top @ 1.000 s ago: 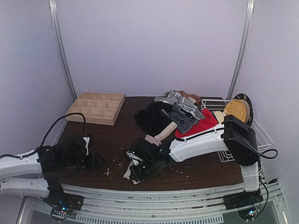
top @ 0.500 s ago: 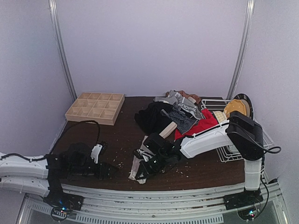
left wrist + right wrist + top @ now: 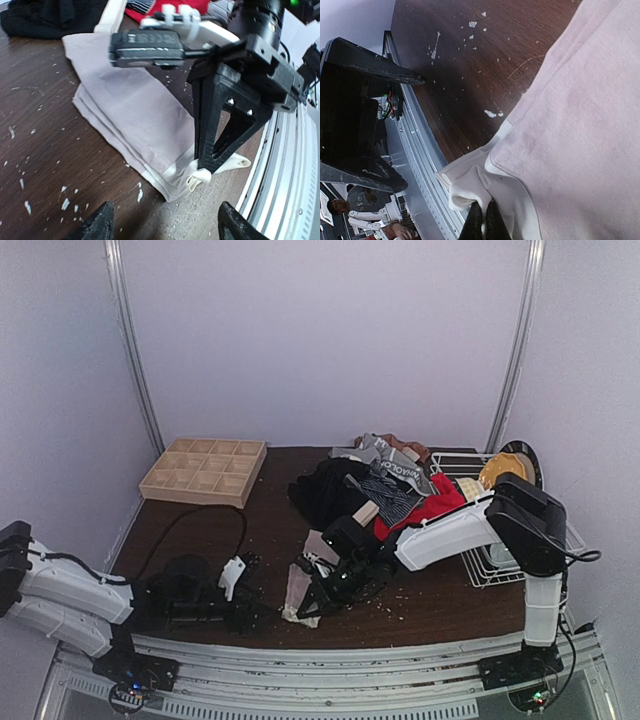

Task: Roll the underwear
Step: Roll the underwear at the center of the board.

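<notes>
Across the table (image 3: 270, 525), from the underwear heap (image 3: 385, 490) to the near edge, the pale pink-beige briefs (image 3: 135, 115) now lie dragged out (likely ready for rolling). The right gripper (image 3: 205, 167) pinches their waistband corner, and the left gripper (image 3: 252, 613) arrives, jaws spread.

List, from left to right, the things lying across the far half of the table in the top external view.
wooden grid tray → black underwear → red underwear → white wire rack. The grey pieces overlap these, so they are left out.
</notes>
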Controlling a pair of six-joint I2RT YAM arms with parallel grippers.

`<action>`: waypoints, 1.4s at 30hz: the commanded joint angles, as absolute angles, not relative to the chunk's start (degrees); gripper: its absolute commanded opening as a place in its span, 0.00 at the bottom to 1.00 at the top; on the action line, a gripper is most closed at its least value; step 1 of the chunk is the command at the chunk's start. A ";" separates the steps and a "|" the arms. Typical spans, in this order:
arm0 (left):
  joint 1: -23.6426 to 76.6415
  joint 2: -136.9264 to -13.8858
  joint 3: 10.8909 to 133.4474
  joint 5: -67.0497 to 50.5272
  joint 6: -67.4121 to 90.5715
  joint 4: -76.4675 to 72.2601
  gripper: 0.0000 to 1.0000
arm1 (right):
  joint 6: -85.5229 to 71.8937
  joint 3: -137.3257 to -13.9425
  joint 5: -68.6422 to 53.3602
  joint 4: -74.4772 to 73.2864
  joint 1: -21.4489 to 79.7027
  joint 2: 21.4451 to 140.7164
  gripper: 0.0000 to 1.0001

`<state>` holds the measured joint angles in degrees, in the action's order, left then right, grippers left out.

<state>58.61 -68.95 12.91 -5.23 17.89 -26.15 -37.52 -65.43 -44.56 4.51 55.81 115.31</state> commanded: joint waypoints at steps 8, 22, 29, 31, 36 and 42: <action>58.89 -79.11 17.60 -9.23 10.22 -36.73 0.62 | -36.43 -64.18 -47.84 5.31 54.14 114.76 0.00; 58.89 -85.41 20.25 -12.60 9.75 -36.24 0.42 | -35.60 -63.55 -47.57 4.75 53.71 114.45 0.00; 58.93 -89.09 22.27 -14.39 9.92 -36.79 0.30 | -35.63 -63.34 -47.47 5.19 53.70 114.87 0.00; 58.89 -90.28 22.90 -14.34 9.93 -37.21 0.27 | -35.62 -63.29 -47.46 5.25 53.69 114.93 0.00; 58.90 -92.21 23.97 -14.56 10.28 -38.14 0.21 | -35.44 -63.24 -47.29 5.07 53.69 114.88 0.00; 58.89 -93.32 25.04 -13.67 10.29 -36.28 0.04 | -34.37 -63.28 -45.97 3.47 53.62 114.13 0.00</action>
<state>58.61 -92.40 23.29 -13.93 10.44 -34.41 -35.86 -64.12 -47.05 4.93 53.80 115.31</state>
